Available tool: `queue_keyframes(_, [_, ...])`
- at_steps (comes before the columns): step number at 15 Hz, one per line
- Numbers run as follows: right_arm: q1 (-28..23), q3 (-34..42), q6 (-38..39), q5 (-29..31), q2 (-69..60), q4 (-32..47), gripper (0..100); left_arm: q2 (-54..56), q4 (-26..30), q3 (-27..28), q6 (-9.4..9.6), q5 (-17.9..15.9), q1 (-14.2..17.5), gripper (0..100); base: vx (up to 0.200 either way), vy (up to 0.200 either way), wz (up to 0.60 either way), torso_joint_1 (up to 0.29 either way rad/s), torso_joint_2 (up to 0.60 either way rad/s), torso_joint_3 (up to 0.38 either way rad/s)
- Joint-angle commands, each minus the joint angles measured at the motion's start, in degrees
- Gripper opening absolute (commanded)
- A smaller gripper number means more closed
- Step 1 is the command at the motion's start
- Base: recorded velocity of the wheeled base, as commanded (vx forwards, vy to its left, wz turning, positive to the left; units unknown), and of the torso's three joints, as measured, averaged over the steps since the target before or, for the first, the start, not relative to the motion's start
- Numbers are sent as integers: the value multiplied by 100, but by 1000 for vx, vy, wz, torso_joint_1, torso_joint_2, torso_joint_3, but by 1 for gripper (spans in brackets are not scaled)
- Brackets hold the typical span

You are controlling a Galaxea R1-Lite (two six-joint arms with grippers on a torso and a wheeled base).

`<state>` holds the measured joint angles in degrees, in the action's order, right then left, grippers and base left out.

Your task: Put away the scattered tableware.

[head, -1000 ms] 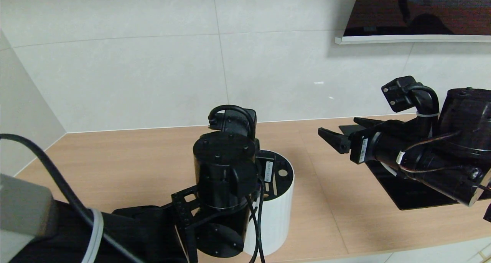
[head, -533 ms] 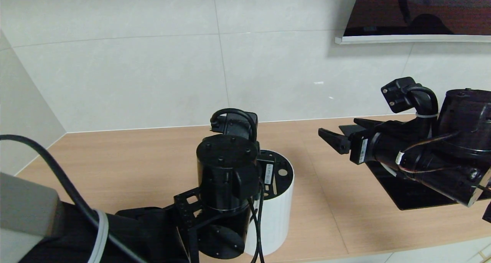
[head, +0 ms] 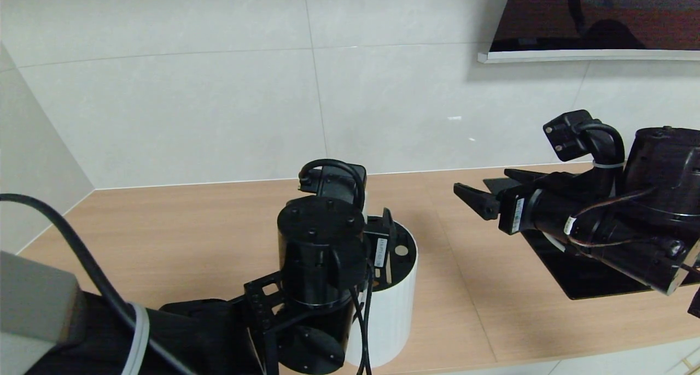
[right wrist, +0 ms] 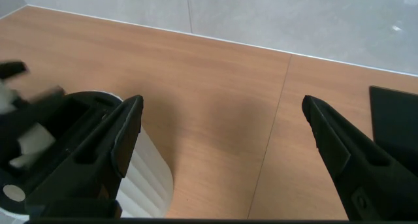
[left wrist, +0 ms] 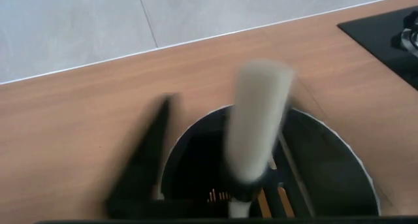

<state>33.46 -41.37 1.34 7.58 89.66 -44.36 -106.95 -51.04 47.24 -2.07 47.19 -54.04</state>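
A white cylindrical utensil holder (head: pixel 391 309) with a black slotted top stands on the wooden counter (head: pixel 180 227). My left gripper (left wrist: pixel 219 136) hangs straight over its mouth, open. A white utensil handle (left wrist: pixel 256 119) stands blurred in the holder's opening (left wrist: pixel 353 165), well apart from the one finger (left wrist: pixel 140 168) I can make out. My right gripper (head: pixel 486 183) hovers above the counter to the right of the holder, open and holding nothing. In the right wrist view its gripper (right wrist: pixel 228 152) faces bare counter.
A black cooktop (head: pixel 590 276) lies flush on the counter under the right arm and appears as a dark cooktop corner (left wrist: pixel 385 28) in the left wrist view. A tiled wall (head: pixel 219 91) backs the counter. Bare wood spreads left of the holder.
The left wrist has shifted slightly over the holder, and a black finger now sticks out beside it in the head view. The right arm has stayed in place.
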Motion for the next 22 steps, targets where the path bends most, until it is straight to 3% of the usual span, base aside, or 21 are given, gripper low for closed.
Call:
queue_keyframes(1, [2, -2, -2, 6, -1, -2, 100, 95, 7, -22, -4, -8, -1, 100, 0, 0, 0, 0, 0, 0])
queue_keyframes(5, [11, -2, -2, -2, -1, -2, 100, 429, 24, -127, -4, -193, -45, 100, 0, 0, 0, 0, 0, 0])
queue_keyframes(9, [11, 7, 7, 6, -19, -11, 100, 1203, 42, -531, 31, -764, -124, 100, 0, 0, 0, 0, 0, 0])
queue_keyframes(10, [11, 7, 7, 6, -45, -11, 100, 1756, 270, -637, 58, -1054, -124, 100, 0, 0, 0, 0, 0, 0])
queue_keyframes(12, [11, 7, 15, 6, -107, -20, 100, 2257, 508, -646, 58, -1195, -124, 100, 0, 0, 0, 0, 0, 0])
queue_keyframes(14, [2, 33, 7, 6, -309, 15, 100, 2899, 604, -778, 58, -1625, -124, 100, 0, 0, 0, 0, 0, 0])
queue_keyframes(16, [2, 103, 7, 50, -625, 15, 100, 3444, 850, -918, 67, -1819, -89, 100, 0, 0, 0, 0, 0, 0])
queue_keyframes(17, [2, 147, 7, 59, -828, 24, 100, 3690, 973, -971, 67, -1854, 43, 100, 0, 0, 0, 0, 0, 0])
queue_keyframes(18, [-6, 323, 7, 94, -1408, 33, 100, 4226, 1140, -1182, 58, -2109, 693, 100, 0, 0, 0, 0, 0, 0])
queue_keyframes(19, [-33, 560, 7, 112, -1821, 86, 100, 4639, 1281, -1384, 58, -2337, 1001, 100, 0, 0, 0, 0, 0, 0])
queue_keyframes(22, [-402, 1281, -2, 147, -3315, 569, 100, 6010, 2125, -1656, 40, -2469, 1686, 100, 0, 0, 0, 0, 0, 0])
